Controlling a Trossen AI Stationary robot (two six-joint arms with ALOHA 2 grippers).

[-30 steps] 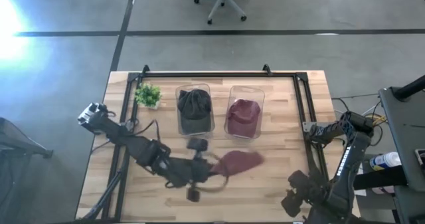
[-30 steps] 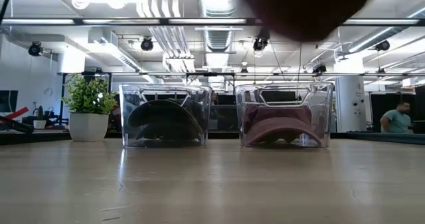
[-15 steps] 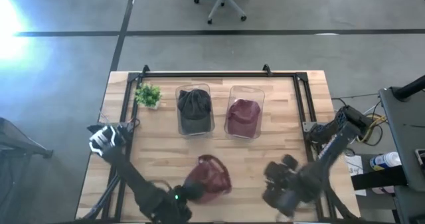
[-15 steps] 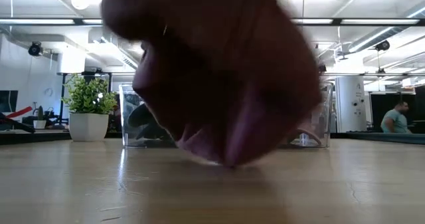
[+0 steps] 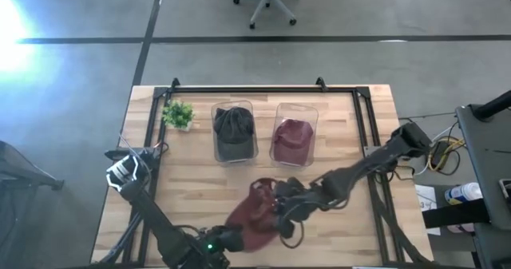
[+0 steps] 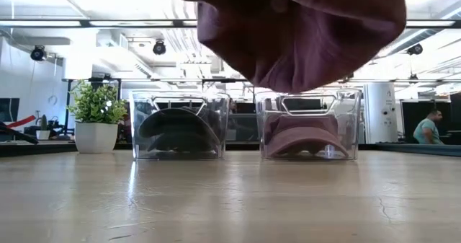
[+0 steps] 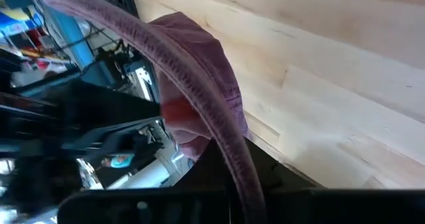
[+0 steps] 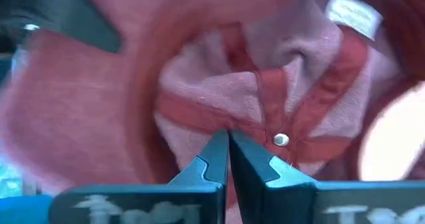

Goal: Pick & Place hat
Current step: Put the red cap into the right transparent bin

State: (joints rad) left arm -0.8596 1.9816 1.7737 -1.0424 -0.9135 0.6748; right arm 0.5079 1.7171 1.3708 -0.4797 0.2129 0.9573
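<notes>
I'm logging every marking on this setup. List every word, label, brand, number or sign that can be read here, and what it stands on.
No text here can be read.
White tag sewn inside the maroon hat: too blurred to read.
White lettering on the right gripper body: cut off and blurred, unreadable.
Clear bins, plant pot, table: nothing legible.

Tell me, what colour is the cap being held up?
Maroon cloth cap; clearest in the high view.

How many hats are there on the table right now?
3. A dark hat lies in the left bin, a maroon one in the right bin, and another maroon hat is held up at the front between both hands.
</notes>
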